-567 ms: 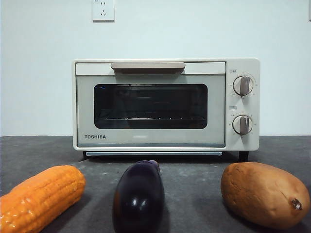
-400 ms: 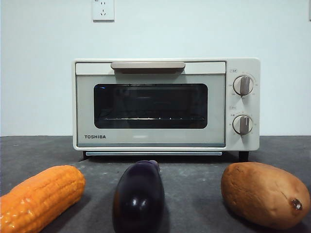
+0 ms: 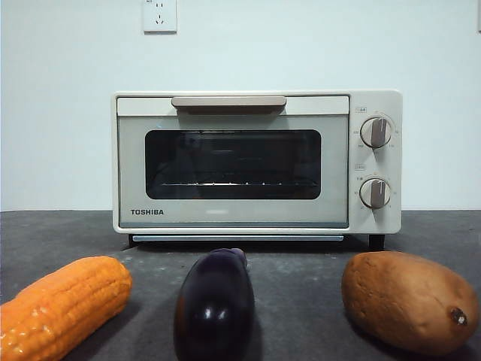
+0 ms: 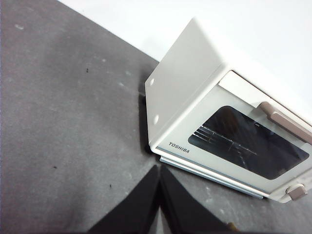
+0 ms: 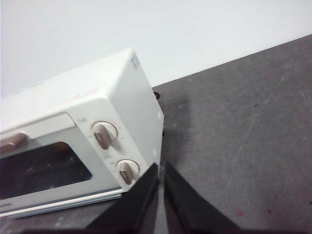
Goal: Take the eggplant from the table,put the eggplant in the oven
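Note:
The glossy dark purple eggplant (image 3: 215, 304) lies on the dark grey table (image 3: 301, 286) at the front middle, its stem end pointing toward the oven. Behind it stands the cream Toshiba oven (image 3: 255, 162) with its glass door closed and its beige handle (image 3: 228, 101) up top. The left gripper (image 4: 159, 171) hovers high over the table off the oven's left front corner (image 4: 161, 141), jaws shut and empty. Off the oven's knob side (image 5: 105, 135), the right gripper (image 5: 160, 168) also hangs shut and empty. Neither gripper appears in the front view, and neither wrist view shows the eggplant.
An orange corn cob (image 3: 64, 304) lies left of the eggplant and a brown sweet potato (image 3: 408, 299) to its right. A white wall with a socket (image 3: 159, 15) rises behind the oven.

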`<action>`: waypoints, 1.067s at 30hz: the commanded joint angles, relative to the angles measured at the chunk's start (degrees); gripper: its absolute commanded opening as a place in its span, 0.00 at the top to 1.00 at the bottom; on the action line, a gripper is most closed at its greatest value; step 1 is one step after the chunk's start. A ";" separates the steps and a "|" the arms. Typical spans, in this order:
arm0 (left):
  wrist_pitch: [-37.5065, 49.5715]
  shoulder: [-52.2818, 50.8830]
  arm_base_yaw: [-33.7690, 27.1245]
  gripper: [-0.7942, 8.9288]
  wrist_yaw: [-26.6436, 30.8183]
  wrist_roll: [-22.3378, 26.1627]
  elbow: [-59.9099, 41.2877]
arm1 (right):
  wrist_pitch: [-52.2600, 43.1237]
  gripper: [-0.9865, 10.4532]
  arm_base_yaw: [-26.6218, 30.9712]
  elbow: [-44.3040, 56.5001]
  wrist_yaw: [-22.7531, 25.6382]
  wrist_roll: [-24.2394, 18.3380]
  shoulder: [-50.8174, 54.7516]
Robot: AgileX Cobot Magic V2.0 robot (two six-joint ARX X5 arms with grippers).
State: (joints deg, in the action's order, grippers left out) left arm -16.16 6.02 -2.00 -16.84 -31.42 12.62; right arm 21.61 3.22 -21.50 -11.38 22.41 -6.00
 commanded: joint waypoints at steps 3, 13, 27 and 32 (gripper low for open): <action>-1.27 4.72 -0.07 0.91 -0.22 3.91 5.09 | 4.13 0.91 -0.04 -7.08 -3.96 -1.49 -6.51; -7.80 17.49 -0.07 0.91 -0.31 10.34 17.40 | 12.35 0.91 -0.35 -18.53 -16.70 -2.32 -21.40; -12.61 28.13 2.49 0.91 -2.91 13.92 30.75 | 3.13 0.58 -14.62 -21.35 -37.68 6.64 -36.15; -12.79 29.33 3.63 0.91 -2.91 13.90 30.84 | -6.27 0.58 -24.83 -21.38 -32.00 12.94 -40.33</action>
State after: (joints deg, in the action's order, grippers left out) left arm -29.21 34.96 1.43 -19.57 -18.52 42.24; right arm 16.78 -19.64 -41.95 -45.06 31.77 -45.28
